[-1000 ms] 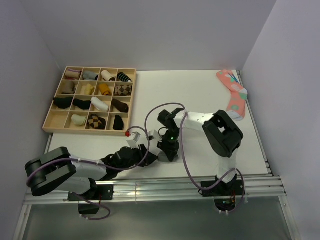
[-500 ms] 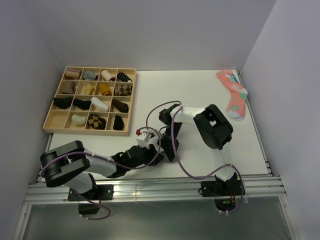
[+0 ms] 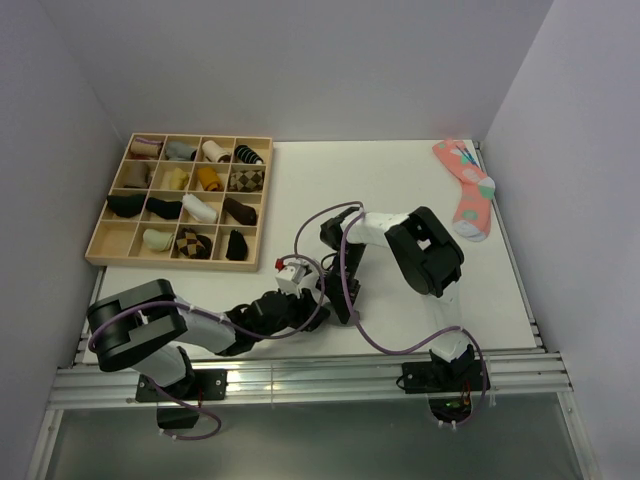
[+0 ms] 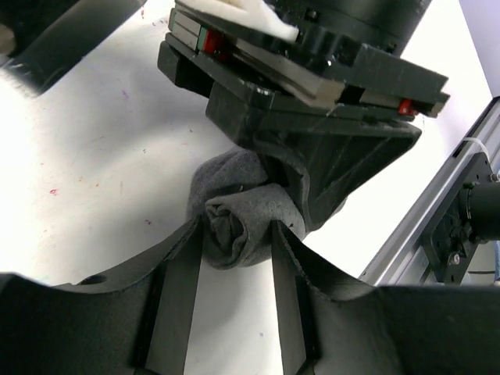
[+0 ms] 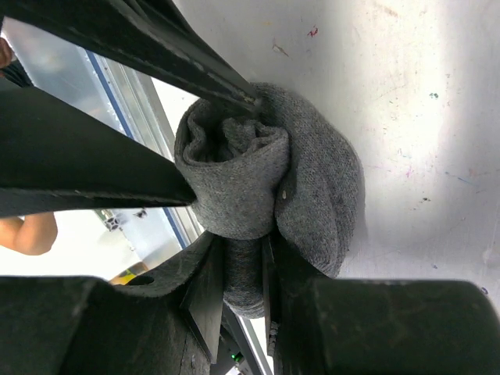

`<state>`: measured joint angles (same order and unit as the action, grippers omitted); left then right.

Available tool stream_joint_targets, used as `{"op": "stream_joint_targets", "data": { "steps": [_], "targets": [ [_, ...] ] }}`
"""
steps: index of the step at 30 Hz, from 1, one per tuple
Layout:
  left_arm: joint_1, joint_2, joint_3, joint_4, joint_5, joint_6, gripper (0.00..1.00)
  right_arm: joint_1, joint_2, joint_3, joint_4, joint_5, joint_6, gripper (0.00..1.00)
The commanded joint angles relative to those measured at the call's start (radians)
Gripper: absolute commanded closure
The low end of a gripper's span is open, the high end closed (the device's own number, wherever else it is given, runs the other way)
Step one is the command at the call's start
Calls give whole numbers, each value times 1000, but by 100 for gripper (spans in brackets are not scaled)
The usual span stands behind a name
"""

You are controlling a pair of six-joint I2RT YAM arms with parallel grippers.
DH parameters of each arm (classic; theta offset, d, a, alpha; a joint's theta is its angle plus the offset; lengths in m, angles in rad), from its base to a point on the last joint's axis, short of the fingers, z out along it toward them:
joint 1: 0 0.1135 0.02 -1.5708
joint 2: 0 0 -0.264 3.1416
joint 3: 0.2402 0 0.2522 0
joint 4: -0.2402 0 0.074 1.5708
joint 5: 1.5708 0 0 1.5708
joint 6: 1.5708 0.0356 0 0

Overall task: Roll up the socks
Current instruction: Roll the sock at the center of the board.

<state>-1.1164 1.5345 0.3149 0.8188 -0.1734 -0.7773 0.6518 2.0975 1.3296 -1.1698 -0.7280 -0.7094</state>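
Observation:
The socks (image 4: 238, 230) are a dark charcoal-grey roll lying on the white table near its front edge. In the left wrist view my left gripper (image 4: 237, 228) has one fingertip pressed against each side of the roll. My right gripper (image 5: 244, 254) comes down from above and is shut on a fold of the socks (image 5: 234, 183), with the outer layer bulging to the right of its fingers. In the top view both grippers meet at one spot, the left gripper (image 3: 322, 308) beside the right gripper (image 3: 340, 298), and the socks are almost hidden under them.
A wooden tray (image 3: 96, 250) of sock rolls stands at the back left. A salmon-pink dotted sock (image 3: 466, 190) lies at the back right. The aluminium rail (image 3: 300, 372) runs along the front edge, close in front of the grippers. Walls close in the left, right and back.
The left arm has swung right and its gripper has closed in on the roll under the right gripper. The right arm's elbow has pulled back and up. The last half second shows almost no motion.

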Motion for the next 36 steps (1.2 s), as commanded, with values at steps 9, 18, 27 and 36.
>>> {"op": "stream_joint_targets", "data": {
  "steps": [9, 18, 27, 36],
  "targets": [
    [0, -22, -56, 210, 55, 67, 50, 0, 39, -3, 68, 90, -18, 75],
    [13, 53, -5, 192, 89, 78, 50, 0, 39, -7, 70, 90, -19, 75],
    [32, 125, 7, 250, 114, 52, 51, 0, 38, -17, 82, 99, -16, 75],
    [33, 133, 52, 97, 120, -39, 100, 0, 6, -41, 124, 114, 8, 71]
  ]
}}
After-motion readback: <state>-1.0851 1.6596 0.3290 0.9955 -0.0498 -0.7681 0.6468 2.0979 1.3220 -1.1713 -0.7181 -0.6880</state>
